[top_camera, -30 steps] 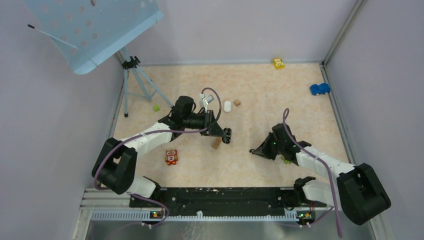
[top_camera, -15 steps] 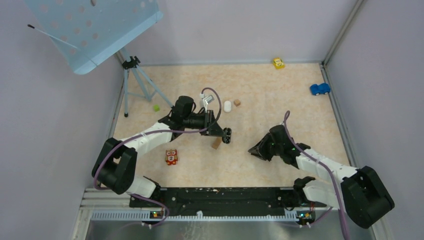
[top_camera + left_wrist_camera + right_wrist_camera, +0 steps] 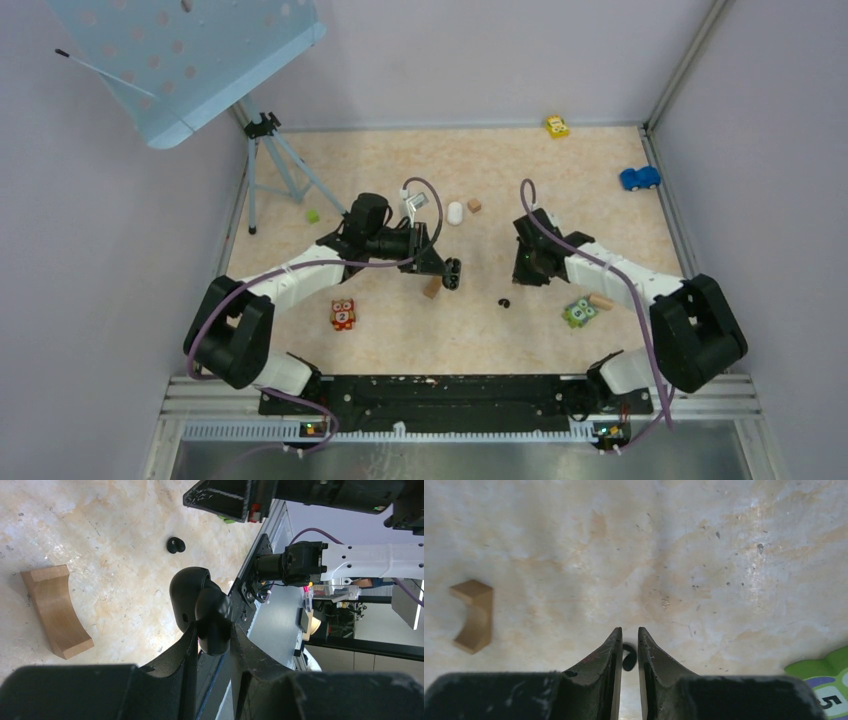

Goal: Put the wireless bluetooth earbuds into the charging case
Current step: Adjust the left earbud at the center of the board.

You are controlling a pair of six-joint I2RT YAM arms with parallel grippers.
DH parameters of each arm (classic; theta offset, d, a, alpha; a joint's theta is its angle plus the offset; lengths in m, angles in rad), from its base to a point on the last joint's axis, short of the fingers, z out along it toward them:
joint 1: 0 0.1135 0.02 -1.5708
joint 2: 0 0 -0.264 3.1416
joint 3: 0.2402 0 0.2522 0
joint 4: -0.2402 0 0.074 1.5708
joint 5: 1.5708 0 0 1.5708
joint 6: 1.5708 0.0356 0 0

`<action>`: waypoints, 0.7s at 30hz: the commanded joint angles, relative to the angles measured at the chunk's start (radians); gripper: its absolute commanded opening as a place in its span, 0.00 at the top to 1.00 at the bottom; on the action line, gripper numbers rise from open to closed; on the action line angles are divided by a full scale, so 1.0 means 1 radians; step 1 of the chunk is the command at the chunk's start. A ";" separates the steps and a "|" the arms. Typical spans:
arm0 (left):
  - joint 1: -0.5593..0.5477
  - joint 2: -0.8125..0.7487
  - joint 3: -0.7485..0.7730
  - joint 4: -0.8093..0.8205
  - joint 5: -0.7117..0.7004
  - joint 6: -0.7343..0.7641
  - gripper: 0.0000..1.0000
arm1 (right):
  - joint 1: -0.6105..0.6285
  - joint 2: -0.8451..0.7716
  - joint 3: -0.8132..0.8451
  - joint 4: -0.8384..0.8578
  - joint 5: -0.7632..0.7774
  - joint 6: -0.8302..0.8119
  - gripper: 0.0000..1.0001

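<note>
Beige marbled tabletop (image 3: pixel 600 215), grey walls (image 3: pixel 480 60); left jaws pinch charging case (image 3: pixel 200 605), right jaws barely parted.

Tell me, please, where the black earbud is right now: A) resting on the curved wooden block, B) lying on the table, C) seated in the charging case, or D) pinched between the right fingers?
B: the black earbud lies on the bare table, clear of the right fingers, while the left fingers hold the charging case apart from it.
</note>
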 commanded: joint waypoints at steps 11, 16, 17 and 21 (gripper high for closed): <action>0.012 -0.036 0.082 -0.073 -0.042 0.087 1.00 | 0.080 0.077 -0.033 0.021 -0.042 -0.039 0.82; 0.012 -0.033 0.078 -0.072 -0.039 0.083 1.00 | 0.114 0.091 -0.052 0.041 -0.069 -0.009 0.82; 0.012 -0.034 0.077 -0.073 -0.038 0.083 1.00 | 0.120 0.090 -0.055 0.043 -0.076 -0.003 0.82; 0.013 -0.034 0.077 -0.069 -0.039 0.081 1.00 | 0.141 0.072 -0.068 0.042 -0.083 0.031 0.82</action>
